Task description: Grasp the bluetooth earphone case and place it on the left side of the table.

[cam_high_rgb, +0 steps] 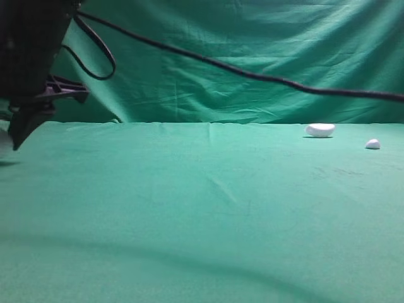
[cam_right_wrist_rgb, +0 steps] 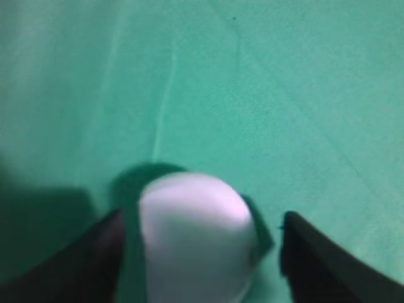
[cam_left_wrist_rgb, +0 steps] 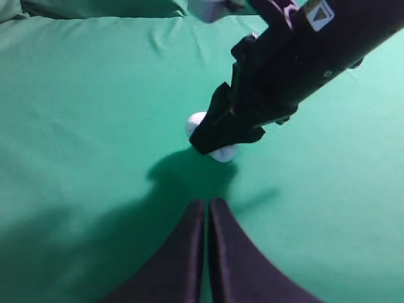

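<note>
The bluetooth earphone case (cam_right_wrist_rgb: 196,233) is a white rounded body lying on the green table (cam_right_wrist_rgb: 284,95). My right gripper (cam_right_wrist_rgb: 203,218) straddles it, open, with a strip of cloth showing between the case and each dark finger. In the left wrist view the right gripper (cam_left_wrist_rgb: 214,146) comes down from the upper right over the case (cam_left_wrist_rgb: 196,121), covering most of it. My left gripper (cam_left_wrist_rgb: 207,203) hovers just in front, shut, with nothing between its fingers. In the exterior view the dark right arm (cam_high_rgb: 31,63) fills the far left; the case is not clearly visible there.
A smooth white bean-shaped lump (cam_high_rgb: 320,130) and a tiny white pebble-like piece (cam_high_rgb: 373,144) lie at the back right of the table (cam_high_rgb: 208,208). A black cable (cam_high_rgb: 252,74) sags across the green draped backdrop (cam_high_rgb: 240,38).
</note>
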Controlling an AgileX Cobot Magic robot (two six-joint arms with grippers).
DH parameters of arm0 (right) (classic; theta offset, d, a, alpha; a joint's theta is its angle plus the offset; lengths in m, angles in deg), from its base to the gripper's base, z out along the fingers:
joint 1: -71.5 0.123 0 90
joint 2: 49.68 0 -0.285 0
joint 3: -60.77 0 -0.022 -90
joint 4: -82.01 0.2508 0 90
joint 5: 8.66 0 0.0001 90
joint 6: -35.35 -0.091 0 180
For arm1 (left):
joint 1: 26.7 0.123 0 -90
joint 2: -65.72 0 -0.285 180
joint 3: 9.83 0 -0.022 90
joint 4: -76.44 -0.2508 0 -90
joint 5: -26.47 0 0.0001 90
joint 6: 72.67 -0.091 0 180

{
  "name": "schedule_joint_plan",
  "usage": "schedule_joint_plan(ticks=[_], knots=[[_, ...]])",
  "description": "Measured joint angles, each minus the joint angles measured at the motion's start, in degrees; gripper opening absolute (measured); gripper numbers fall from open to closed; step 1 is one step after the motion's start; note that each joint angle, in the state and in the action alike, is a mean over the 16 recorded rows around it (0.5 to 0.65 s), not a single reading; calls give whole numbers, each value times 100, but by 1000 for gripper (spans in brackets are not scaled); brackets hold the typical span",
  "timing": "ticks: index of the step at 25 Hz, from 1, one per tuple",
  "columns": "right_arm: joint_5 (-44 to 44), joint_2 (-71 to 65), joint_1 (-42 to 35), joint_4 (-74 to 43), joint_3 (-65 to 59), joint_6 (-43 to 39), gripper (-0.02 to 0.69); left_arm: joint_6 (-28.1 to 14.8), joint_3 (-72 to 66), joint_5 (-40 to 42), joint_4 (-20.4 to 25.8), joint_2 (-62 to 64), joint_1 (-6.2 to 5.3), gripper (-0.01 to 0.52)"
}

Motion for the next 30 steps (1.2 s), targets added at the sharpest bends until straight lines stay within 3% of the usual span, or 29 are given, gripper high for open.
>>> schedule_joint_plan(ticks=[3,6,16,19,30], knots=[[-229,199,0,-63,0,-31,515,0,0,0,0,0,0,0],[-569,492,0,-234,2,-92,473,0,0,0,0,0,0,0],[-2211,1750,-10,-1638,-2,-682,109,0,0,0,0,0,-1,0],[-2576,2145,-44,-2006,-58,-864,29,0,0,0,0,0,-3,0],[-3020,4160,-553,-1850,-1303,-1142,0,0,0,0,0,0,-10,0]])
